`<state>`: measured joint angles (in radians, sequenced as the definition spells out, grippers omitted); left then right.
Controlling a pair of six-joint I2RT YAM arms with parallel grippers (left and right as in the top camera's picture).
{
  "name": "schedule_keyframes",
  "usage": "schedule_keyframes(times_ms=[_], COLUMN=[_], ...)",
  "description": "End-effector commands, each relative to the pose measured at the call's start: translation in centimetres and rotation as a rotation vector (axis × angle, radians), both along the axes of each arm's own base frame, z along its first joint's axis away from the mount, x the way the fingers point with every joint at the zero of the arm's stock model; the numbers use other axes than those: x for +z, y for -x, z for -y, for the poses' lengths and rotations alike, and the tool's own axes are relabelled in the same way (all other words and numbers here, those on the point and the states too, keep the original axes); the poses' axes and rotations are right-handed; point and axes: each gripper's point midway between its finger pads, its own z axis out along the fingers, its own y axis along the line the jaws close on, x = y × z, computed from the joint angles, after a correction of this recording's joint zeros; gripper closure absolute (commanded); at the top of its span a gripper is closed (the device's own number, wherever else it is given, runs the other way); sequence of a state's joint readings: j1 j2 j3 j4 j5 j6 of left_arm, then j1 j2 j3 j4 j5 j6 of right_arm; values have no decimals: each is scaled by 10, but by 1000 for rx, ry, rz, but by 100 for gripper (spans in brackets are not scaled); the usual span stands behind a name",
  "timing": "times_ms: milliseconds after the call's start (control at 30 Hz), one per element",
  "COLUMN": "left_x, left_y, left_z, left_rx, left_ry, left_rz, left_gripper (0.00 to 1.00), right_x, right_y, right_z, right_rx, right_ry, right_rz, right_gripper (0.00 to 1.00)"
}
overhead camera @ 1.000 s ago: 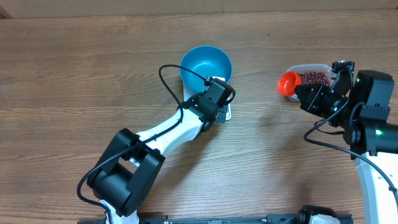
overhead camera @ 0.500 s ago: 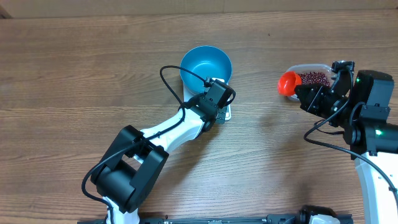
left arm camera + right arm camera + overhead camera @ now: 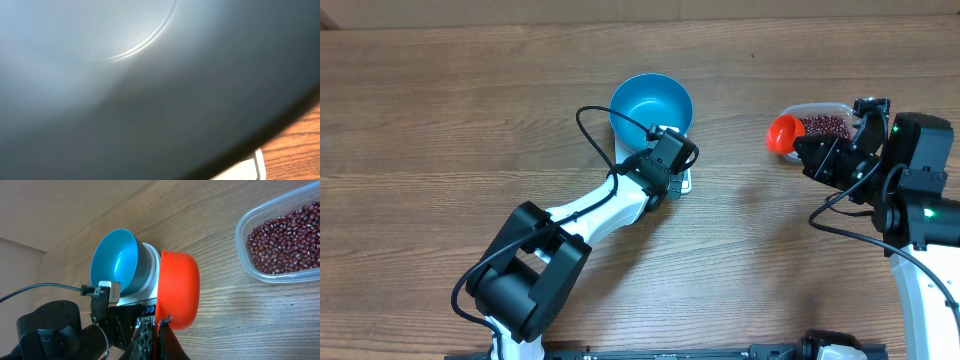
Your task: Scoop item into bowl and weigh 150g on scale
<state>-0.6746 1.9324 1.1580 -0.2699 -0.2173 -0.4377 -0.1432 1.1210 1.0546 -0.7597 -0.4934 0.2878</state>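
Since a second ago only the left arm's elbow and base link are shifted slightly up-right in the overhead view. Both grippers, the bowl and the scoop are unchanged.

The left gripper (image 3: 672,152) is shut at the buttons on the front of the white scale. Its fingers are hidden, so a press on a button cannot be confirmed. The left wrist view is filled by the bowl's inside, with a corner of the white scale (image 3: 245,167) and the wood table (image 3: 470,120) seen at lower right. The bowl is seated on the scale, whose front edge is partly covered by the left wrist in the overhead view.

The right gripper (image 3: 151,339) is clamped on the red scoop (image 3: 177,290) at its lower end. The scoop is held off the table, just left of the clear tub (image 3: 240,235) and well apart from the bowl. The red-brown beans (image 3: 287,240) are heaped inside the tub, at the table's right side.
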Motion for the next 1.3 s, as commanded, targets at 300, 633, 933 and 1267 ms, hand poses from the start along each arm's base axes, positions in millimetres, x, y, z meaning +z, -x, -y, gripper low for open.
schedule_keyframes(times_ms=[300,633,933,1267], left_x=[-19,-19,-2,132], left_y=[18,20,14,33], left_z=[5,8,16,34], left_rx=[-26,-28,-66,-199], left_ry=[10,17,30,147], left_rz=[-86,-91,-53,95], left_gripper=[95,96,96,96], right_x=[15,14,14,13], right_y=[-2,-2,-2,1], right_z=[2,2,2,0], right_rx=[-3,-3,-4,3], right_ry=[11,11,10,-1], right_rz=[41,40,40,25], right_gripper=[96,96,96,96])
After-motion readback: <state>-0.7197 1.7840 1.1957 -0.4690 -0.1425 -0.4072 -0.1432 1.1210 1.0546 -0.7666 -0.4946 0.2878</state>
